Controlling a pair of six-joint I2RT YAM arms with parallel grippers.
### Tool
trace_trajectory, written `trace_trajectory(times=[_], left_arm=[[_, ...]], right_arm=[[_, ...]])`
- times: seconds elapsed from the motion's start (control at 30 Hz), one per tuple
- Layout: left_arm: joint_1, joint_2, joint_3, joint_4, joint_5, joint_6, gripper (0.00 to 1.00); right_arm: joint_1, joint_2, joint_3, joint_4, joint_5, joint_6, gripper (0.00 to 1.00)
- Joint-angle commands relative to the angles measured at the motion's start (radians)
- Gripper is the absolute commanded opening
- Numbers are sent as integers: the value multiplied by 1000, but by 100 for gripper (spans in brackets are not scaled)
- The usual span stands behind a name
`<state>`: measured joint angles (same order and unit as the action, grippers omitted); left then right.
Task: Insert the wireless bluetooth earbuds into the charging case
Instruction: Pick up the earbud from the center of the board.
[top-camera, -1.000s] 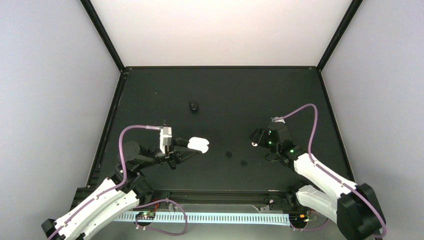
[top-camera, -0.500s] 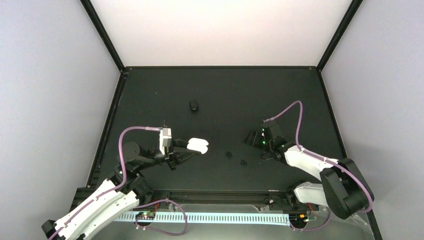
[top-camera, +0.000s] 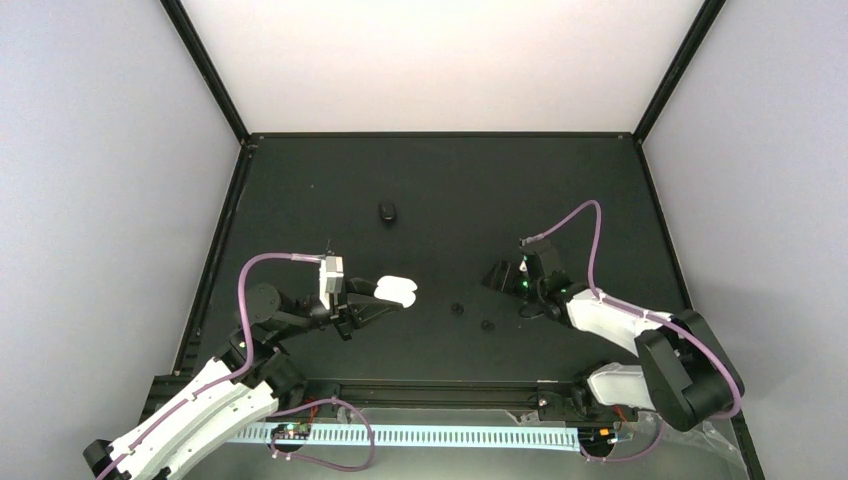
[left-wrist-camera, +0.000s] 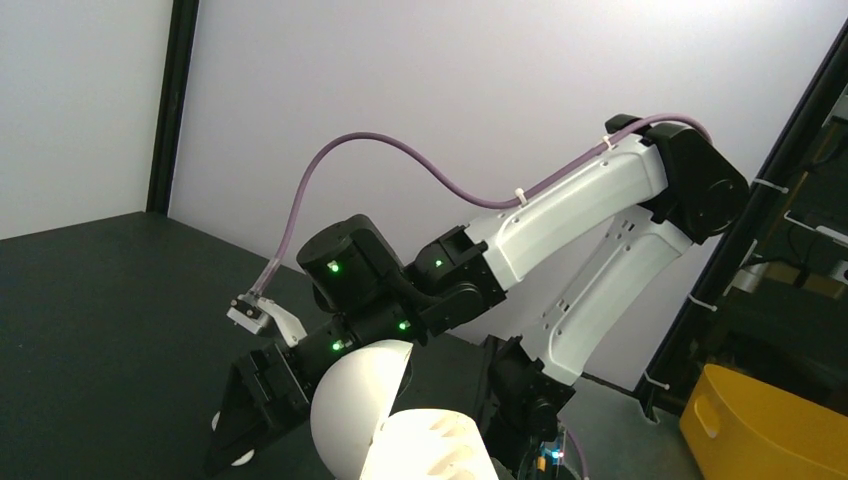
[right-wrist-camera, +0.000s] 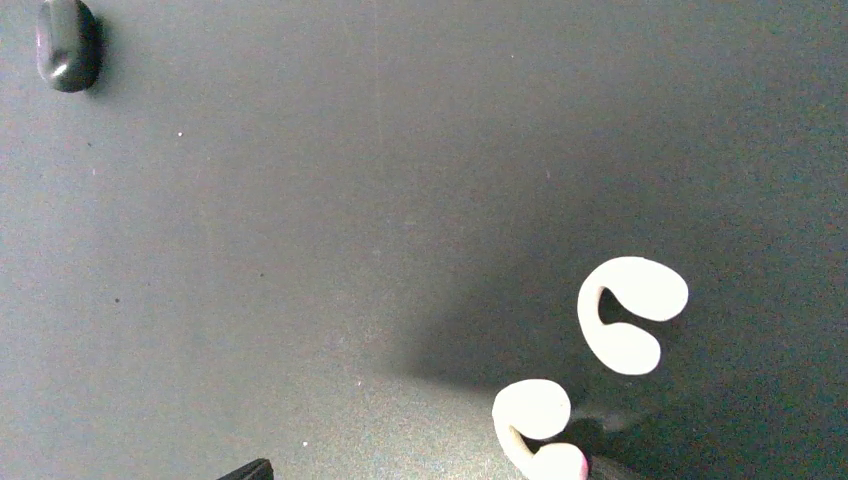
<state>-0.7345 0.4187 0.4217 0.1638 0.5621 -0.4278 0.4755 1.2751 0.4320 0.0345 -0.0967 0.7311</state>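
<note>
Plainly, the white charging case (top-camera: 398, 290) is pinched in the left tool (top-camera: 380, 297), which is closed tight on it, over the left half of the desk (top-camera: 560, 190) toward the near edge. Its long axis runs across the desk, with the free end pointing at the right edge. From the left wrist we see its lid swung open, but glare washes out the inside, so we cannot tell whether any bud sits in it.

The white earbuds (right-wrist-camera: 645, 290) lie on the desk below the right tool (top-camera: 497, 277), whose jaws stand wide with nothing between them. From the right wrist, one is a curled hook with its gap toward the picture's right and its long axis up and down the picture. The other bud (right-wrist-camera: 530, 408) lies just beside it, cut off by the lower edge. From above, the tool hides both.

Two black earbuds (top-camera: 457, 309) lie between the tools, toward the near edge, too small for us to tell their heading. A black case (top-camera: 388, 211) lies alone, nearer the far edge. A dark oval (right-wrist-camera: 68, 42) in the right wrist's corner may be that case; we cannot tell.
</note>
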Motion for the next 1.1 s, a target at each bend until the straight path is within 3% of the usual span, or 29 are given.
trace_trajectory(times=[0.0,0.3,0.5,0.77,1.07], left_arm=[[-3,0,1,5,-7,11,2],[-2,-11,2,0,-15,20,1],[-2,-19,-1,-10,-23,25,2],[-2,-43,0,-30,-30,28,2],[-2,-48,-6,-32,-32,30,1]], right_arm=[[-5,-33,14,-57,-1,-10,82],[72,-180,158,-269,168,-185,82],[175,-65,282,-373,257,-279,82],[181,78,333,-385,238,-289,79],[179,185,330,-388,207,-287,65]])
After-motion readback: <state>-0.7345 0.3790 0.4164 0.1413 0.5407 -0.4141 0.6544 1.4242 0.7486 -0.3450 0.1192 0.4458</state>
